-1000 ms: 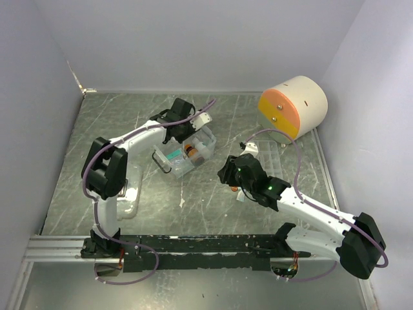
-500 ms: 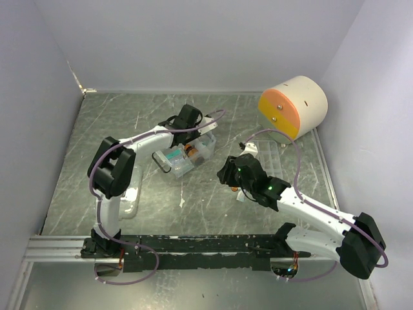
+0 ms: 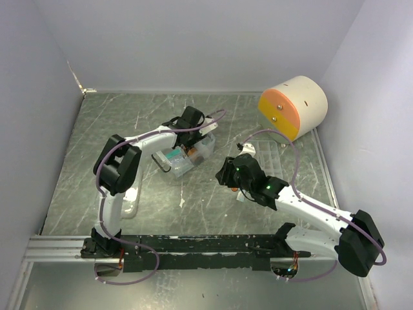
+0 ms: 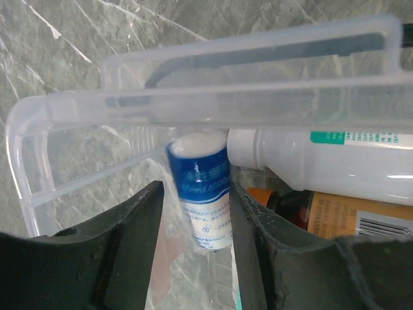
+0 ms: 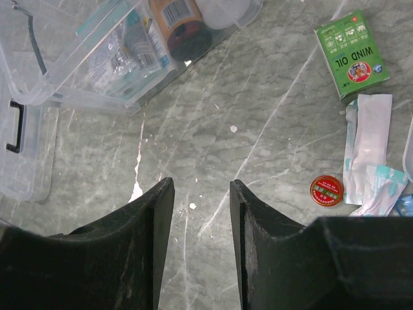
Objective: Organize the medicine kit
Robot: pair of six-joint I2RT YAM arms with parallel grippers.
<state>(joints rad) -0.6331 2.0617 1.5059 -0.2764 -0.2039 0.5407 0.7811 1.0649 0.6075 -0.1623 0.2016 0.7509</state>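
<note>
The medicine kit point(image 3: 165, 165) is a clear plastic box on the table's middle left, its top open. My left gripper point(image 3: 193, 138) reaches into its far end. In the left wrist view the jaws point(image 4: 195, 188) stand open on either side of a blue-and-white bottle point(image 4: 201, 174) lying in the kit point(image 4: 39, 129), with a gap on the left side. Beside it lie a white bottle with a green label point(image 4: 322, 158) and a brown bottle point(image 4: 339, 216). My right gripper point(image 3: 224, 174) hovers open over bare table point(image 5: 202, 184), right of the kit point(image 5: 77, 97), holding nothing.
The clear lid with a black handle point(image 3: 129, 199) lies near the left arm's base. A green Wind Oil box point(image 5: 352, 45), a red tin point(image 5: 326, 190) and sachets point(image 5: 369, 152) lie on the right. A clear divided tray point(image 3: 268, 158) and a cream cylinder point(image 3: 293, 106) stand at the back right.
My left gripper has moved right along the kit and down into it, and its jaws have widened off the blue-and-white bottle. The right arm has barely moved.
</note>
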